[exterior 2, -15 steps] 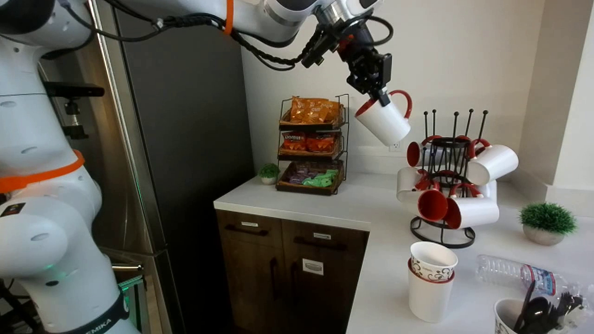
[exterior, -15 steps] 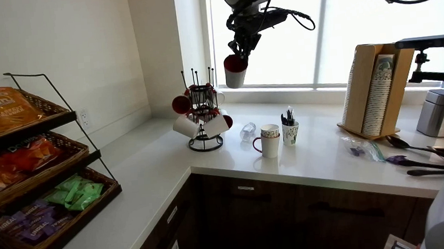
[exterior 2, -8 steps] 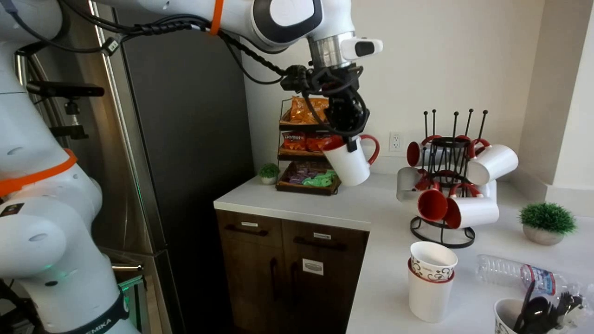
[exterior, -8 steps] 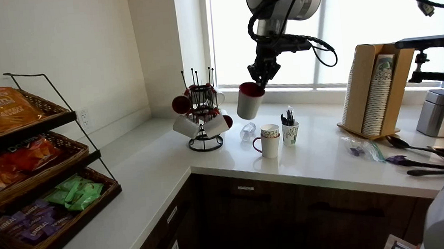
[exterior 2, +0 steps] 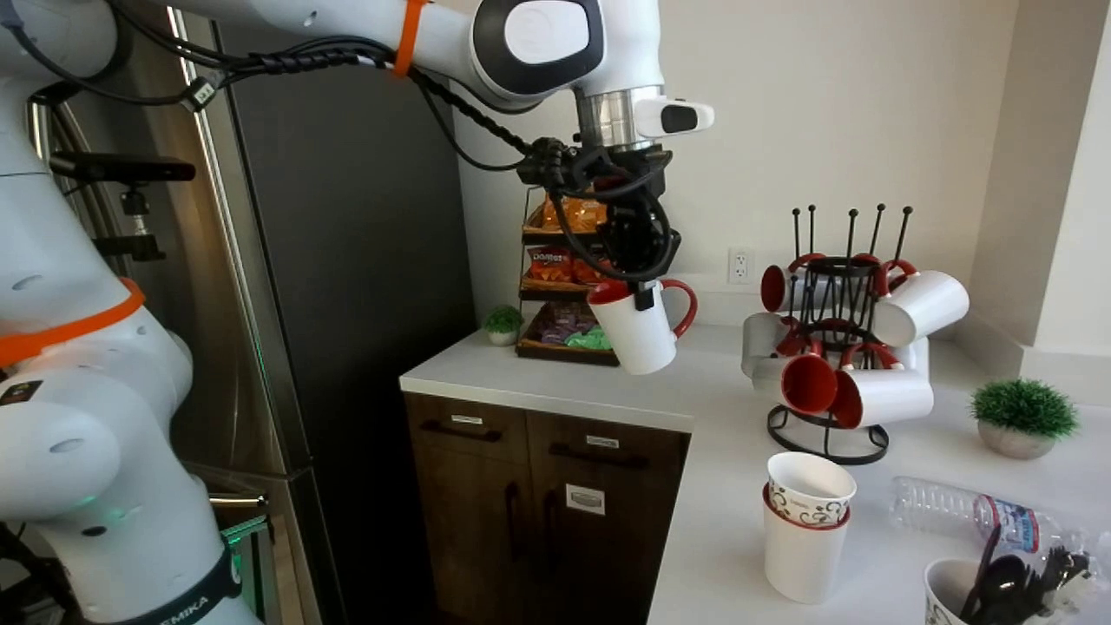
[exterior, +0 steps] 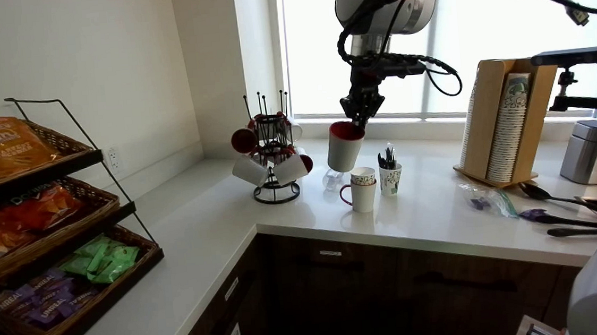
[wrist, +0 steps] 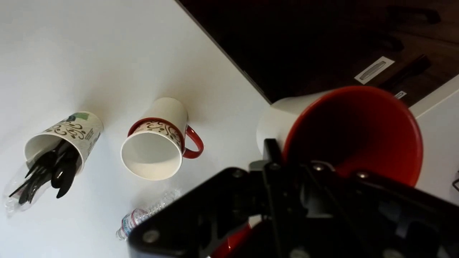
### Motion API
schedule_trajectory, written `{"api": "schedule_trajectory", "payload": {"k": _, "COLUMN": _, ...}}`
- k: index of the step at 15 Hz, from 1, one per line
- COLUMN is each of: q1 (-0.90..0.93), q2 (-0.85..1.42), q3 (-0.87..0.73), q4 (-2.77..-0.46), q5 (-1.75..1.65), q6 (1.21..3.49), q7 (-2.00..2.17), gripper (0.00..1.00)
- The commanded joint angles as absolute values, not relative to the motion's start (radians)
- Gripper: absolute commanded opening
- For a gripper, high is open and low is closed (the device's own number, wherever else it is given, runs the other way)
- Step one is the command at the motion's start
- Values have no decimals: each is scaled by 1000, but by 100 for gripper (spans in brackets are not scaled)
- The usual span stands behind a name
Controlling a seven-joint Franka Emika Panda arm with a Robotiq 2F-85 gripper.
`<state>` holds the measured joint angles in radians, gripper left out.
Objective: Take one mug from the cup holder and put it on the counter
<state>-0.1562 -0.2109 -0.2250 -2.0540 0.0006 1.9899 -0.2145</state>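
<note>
Wrist view: the red-lined white mug (wrist: 346,132) appears mouth-on, its wall pinched at the rim by the pincer (exterior 2: 643,295); one finger (wrist: 272,152) lies along the outside, the other, largely hidden, presumably inside. In both exterior views the mug is clear of the black wire mug tree (exterior: 272,149) and suspended in the air, apart from the tabletop (exterior: 423,200). Compared with one second earlier, it hangs lower and farther from the tree; the last half-second adds only a slight further descent. The removal step is thus judged complete, and lowering for placement appears to be under way. The mug is tilted, base toward the tree, with the handle (exterior 2: 692,305) on the tree side in an exterior view; levelling will probably be needed on contact. In the wrist view it crosses the line of the tabletop's front edge, so whether it lies wholly above the surface cannot be determined; a shift inward may be called for. Arm pose: the forearm (exterior 2: 356,19) spans the upper part of an exterior view, and the wrist (exterior 2: 612,120) bends so that the pincer now points nearly straight down.
</note>
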Motion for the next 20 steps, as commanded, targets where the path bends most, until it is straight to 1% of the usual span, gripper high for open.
{"api": "schedule_trajectory", "payload": {"k": 1, "q1": -164, "q2": -223, "q3": -240, "q4": -2091, "q5": 48, "q6": 1920, "q7": -245, "gripper": 2}}
{"api": "schedule_trajectory", "payload": {"k": 4, "q1": -172, "q2": -254, "q3": -267, "q4": -2140, "q5": 108, "q6": 1826, "q7": -274, "gripper": 2}}
{"api": "schedule_trajectory", "payload": {"k": 7, "q1": -206, "q2": -276, "q3": -305, "q4": -2224, "q5": 155, "q6": 1790, "q7": -251, "gripper": 2}}
{"api": "schedule_trajectory", "payload": {"k": 12, "q1": -307, "q2": -305, "q3": -374, "q4": -2371, "q5": 124, "q6": 1829, "q7": -181, "gripper": 2}}
{"api": "schedule_trajectory", "payload": {"k": 16, "q1": -405, "q2": -303, "q3": -436, "q4": -2402, "q5": 82, "q6": 1842, "q7": -131, "gripper": 2}}
{"api": "schedule_trajectory", "payload": {"k": 17, "q1": -374, "q2": -259, "q3": -423, "q4": -2374, "q5": 107, "q6": 1821, "q7": -177, "gripper": 9}}
{"api": "schedule_trajectory", "payload": {"k": 20, "q1": -411, "q2": -262, "q3": -446, "q4": -2380, "q5": 93, "q6": 1826, "q7": -171, "gripper": 9}}
